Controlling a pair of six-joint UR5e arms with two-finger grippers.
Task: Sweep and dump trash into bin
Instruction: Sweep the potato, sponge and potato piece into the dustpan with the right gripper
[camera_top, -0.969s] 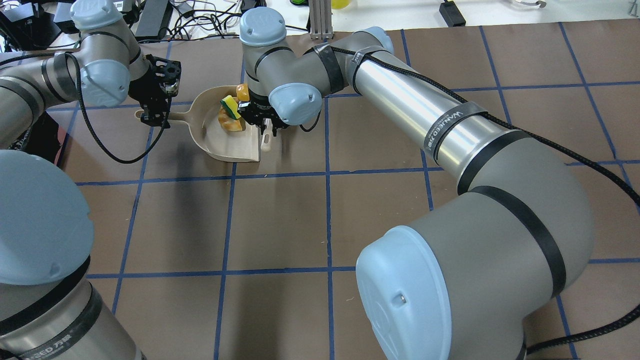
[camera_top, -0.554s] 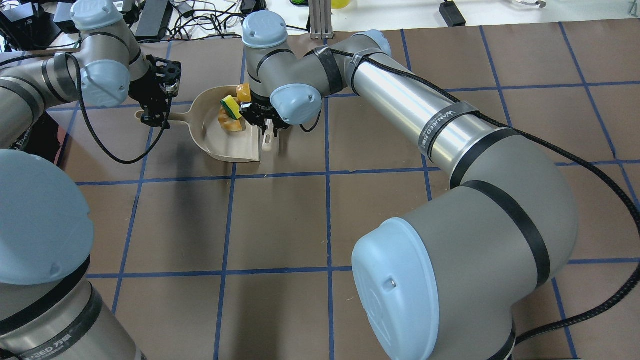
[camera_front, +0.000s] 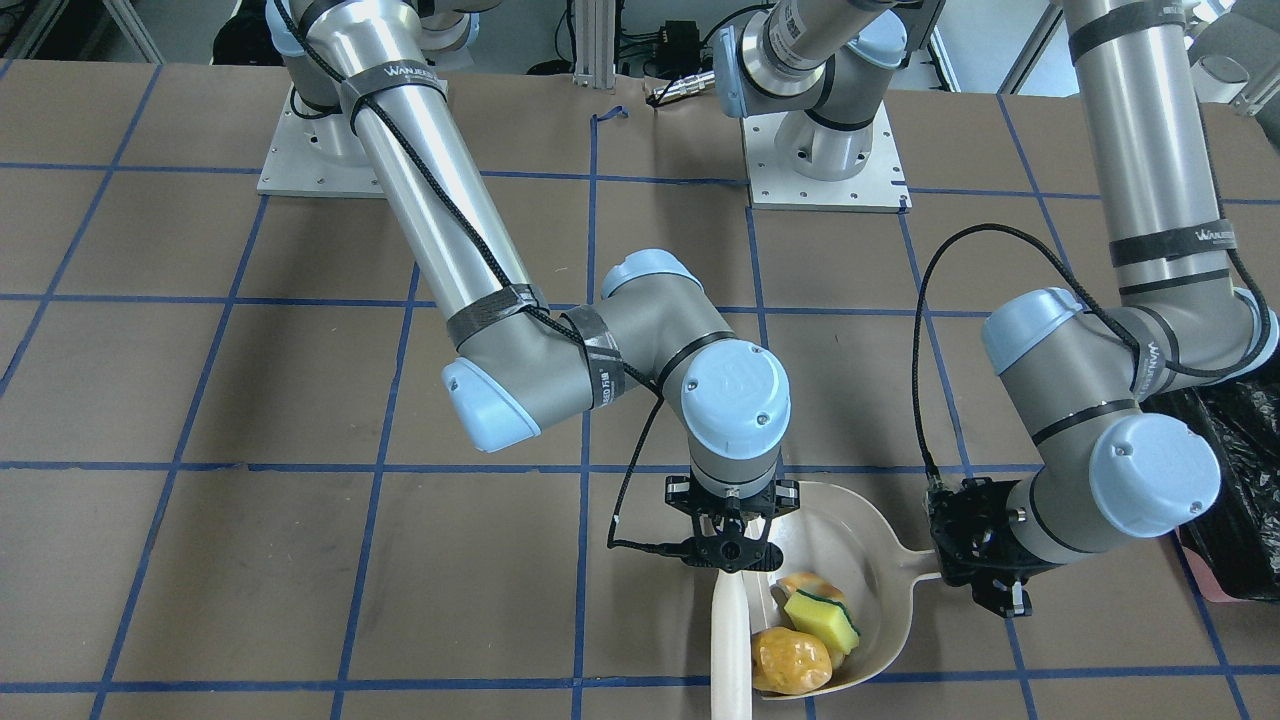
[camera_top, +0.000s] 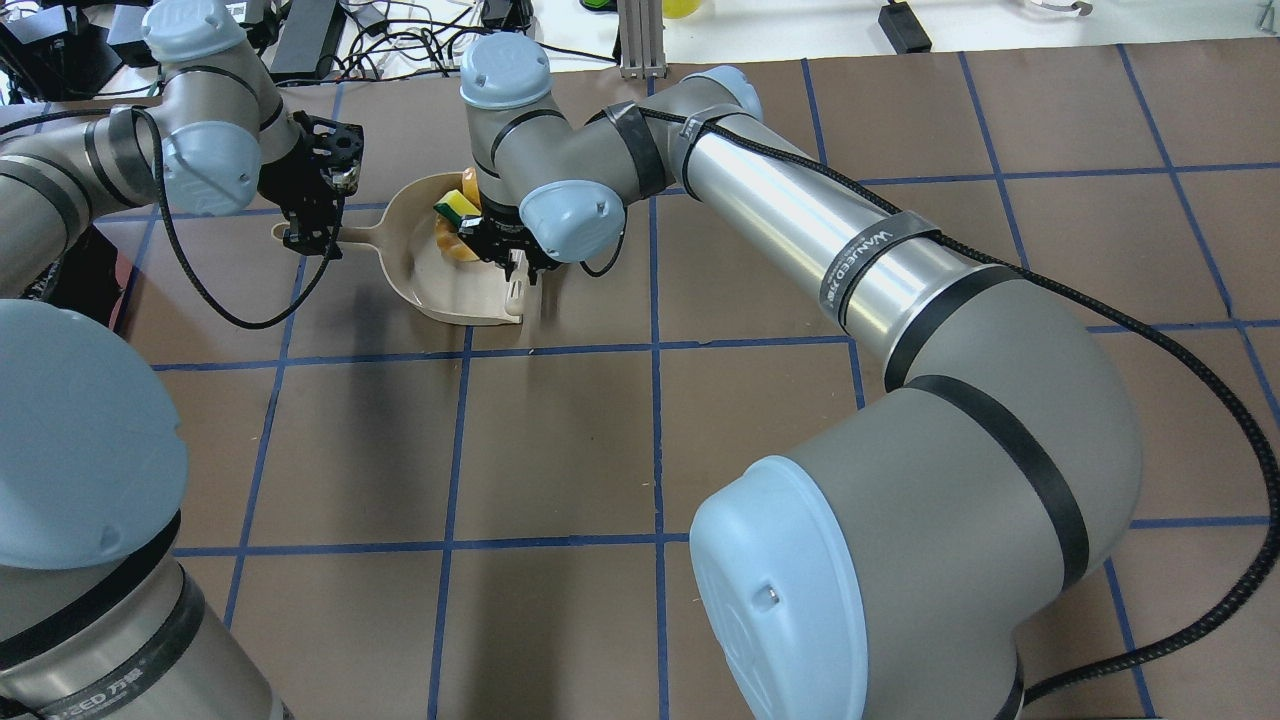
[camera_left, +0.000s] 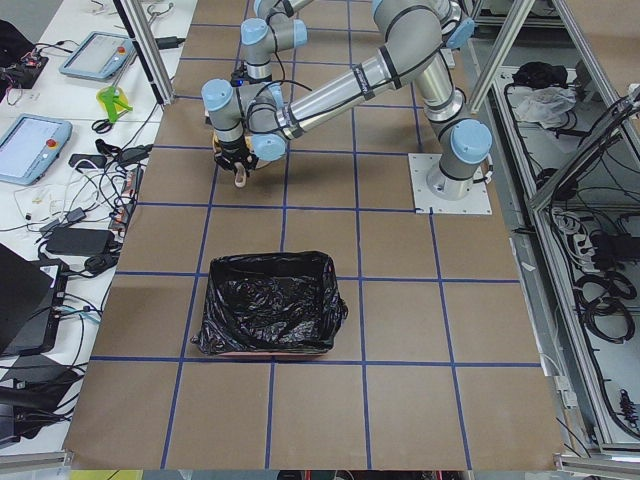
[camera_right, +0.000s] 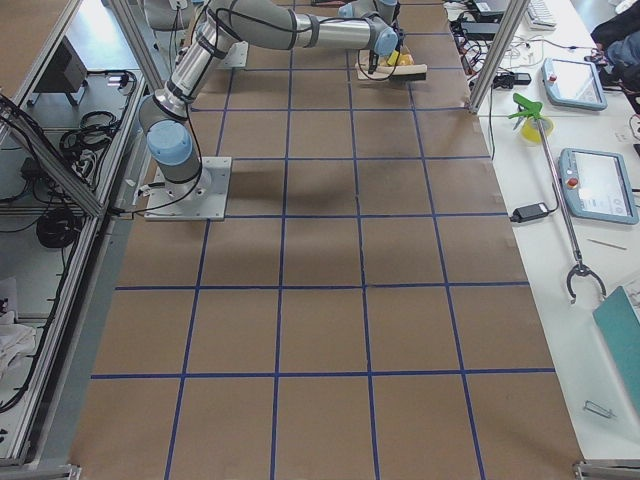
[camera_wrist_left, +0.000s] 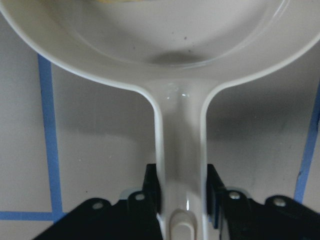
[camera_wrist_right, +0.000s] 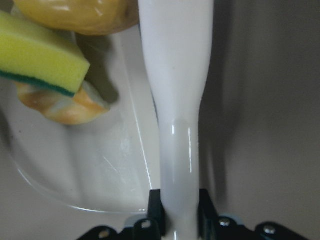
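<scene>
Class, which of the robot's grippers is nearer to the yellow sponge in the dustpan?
Right. The right gripper, shut on the white tool, hangs just beside the sponge at the open edge of the dustpan; the left gripper clamps its handle, across the pan.

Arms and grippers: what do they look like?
Both the left arm and right arm have silver tubes, grey joints and pale-blue caps, each with a black braided cable strapped under lettered black bands. The left gripper and right gripper are black, two-fingered.
</scene>
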